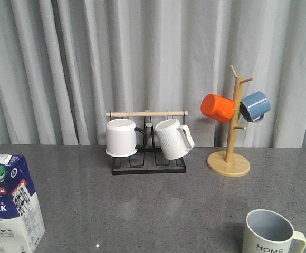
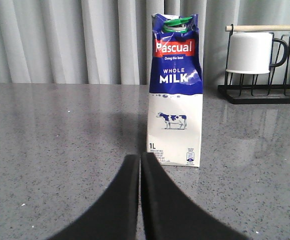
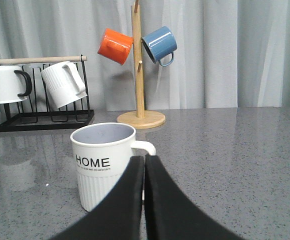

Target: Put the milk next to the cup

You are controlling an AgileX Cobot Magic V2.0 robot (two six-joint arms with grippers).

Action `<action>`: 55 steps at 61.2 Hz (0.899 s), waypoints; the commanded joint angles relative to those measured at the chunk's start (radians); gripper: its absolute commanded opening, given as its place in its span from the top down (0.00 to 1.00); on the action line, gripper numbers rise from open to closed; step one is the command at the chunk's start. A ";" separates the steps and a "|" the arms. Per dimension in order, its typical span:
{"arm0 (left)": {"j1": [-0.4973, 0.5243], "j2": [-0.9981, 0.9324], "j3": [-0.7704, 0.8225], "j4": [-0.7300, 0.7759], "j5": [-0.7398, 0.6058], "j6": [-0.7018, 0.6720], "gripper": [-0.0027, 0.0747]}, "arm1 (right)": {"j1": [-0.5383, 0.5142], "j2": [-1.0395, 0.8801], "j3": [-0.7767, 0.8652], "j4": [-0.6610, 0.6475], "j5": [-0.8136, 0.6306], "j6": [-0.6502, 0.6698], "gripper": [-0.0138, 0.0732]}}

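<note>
The milk carton (image 1: 10, 203) stands upright at the table's front left; it has a dark blue top, a white base and a green cap. It also shows in the left wrist view (image 2: 175, 90), a short way ahead of my left gripper (image 2: 140, 159), which is shut and empty. The cup (image 1: 269, 234), a pale ribbed mug with "HOME" lettering, stands at the front right. It shows in the right wrist view (image 3: 106, 167), just ahead of my right gripper (image 3: 144, 161), which is shut and empty. Neither gripper shows in the front view.
A black wire rack (image 1: 149, 166) with a wooden bar holds a plain white mug (image 1: 121, 137) and a ribbed white mug (image 1: 172, 138) at the back centre. A wooden mug tree (image 1: 229, 158) at the back right holds an orange mug (image 1: 217, 108) and a blue mug (image 1: 255, 106). Grey curtains hang behind.
</note>
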 commanded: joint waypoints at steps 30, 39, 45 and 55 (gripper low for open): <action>-0.001 -0.013 0.019 -0.001 -0.083 -0.007 0.97 | -0.004 -0.008 0.009 -0.001 -0.069 -0.001 0.85; -0.001 -0.013 0.019 -0.001 -0.086 -0.014 0.97 | -0.004 -0.008 0.009 -0.001 -0.069 -0.001 0.85; -0.001 -0.013 0.019 -0.005 -0.099 -0.073 0.97 | -0.004 -0.008 0.009 -0.001 -0.069 -0.001 0.85; -0.001 -0.013 0.019 -0.005 -0.133 -0.240 0.97 | -0.004 -0.008 0.009 -0.001 -0.076 -0.004 0.85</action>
